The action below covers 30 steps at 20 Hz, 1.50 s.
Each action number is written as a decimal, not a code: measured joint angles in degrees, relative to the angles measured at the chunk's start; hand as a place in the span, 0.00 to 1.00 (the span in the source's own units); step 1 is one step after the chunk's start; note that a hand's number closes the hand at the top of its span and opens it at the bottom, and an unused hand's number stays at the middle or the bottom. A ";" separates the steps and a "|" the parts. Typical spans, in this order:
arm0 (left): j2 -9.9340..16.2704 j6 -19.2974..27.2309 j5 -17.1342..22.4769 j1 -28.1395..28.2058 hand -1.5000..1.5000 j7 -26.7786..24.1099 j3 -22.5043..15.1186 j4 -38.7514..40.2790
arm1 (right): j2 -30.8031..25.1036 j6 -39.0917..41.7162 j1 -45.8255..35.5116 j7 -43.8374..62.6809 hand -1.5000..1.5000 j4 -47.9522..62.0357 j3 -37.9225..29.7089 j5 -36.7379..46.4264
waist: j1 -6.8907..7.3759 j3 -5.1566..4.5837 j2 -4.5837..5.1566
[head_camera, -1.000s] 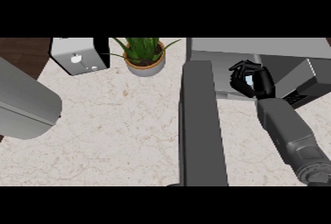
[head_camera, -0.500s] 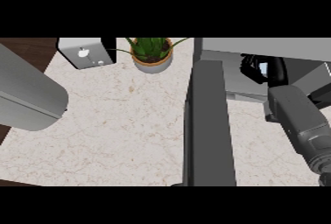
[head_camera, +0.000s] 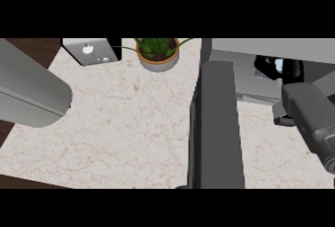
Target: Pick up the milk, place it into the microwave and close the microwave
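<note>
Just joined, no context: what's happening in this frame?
The right hand is reaching into the open microwave at the upper right, curled round a pale object, likely the milk, though mostly hidden. The microwave door stands open, edge-on down the middle of the counter. A grey appliance shows at the left edge; the left arm is out of view. A potted plant sits at the back.

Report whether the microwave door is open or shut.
Open. The microwave door juts out edge-on over the counter, and the right hand reaches into the microwave beside it.
</note>
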 measured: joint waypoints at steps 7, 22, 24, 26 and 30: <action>1.12 0.03 -0.15 -2.30 0.00 0.00 -0.18 1.35 | -1.28 -1.42 -1.37 1.41 1.00 0.47 -0.52 -0.09 | 1.18 0.11 0.79; 2.67 -0.44 -2.97 -4.92 0.00 -0.08 0.26 3.18 | -3.70 -1.48 -1.66 1.44 1.00 0.93 -1.29 -0.24 | 2.70 0.28 1.81; 2.78 -0.56 -3.23 -5.30 0.00 -0.10 0.12 3.50 | -4.03 -1.27 -1.97 1.82 1.00 1.07 -1.36 -0.24 | 2.83 0.28 1.88; 3.02 -0.58 -3.57 -5.70 0.00 -0.01 0.00 3.58 | -4.88 -3.25 -1.87 2.60 0.00 1.40 -0.56 0.75 | 2.90 0.18 1.99; 3.37 -0.64 -4.34 -6.44 0.00 0.12 -0.16 4.39 | -2.85 -0.34 -3.58 1.84 0.00 0.70 -2.21 -1.04 | 3.08 0.38 1.80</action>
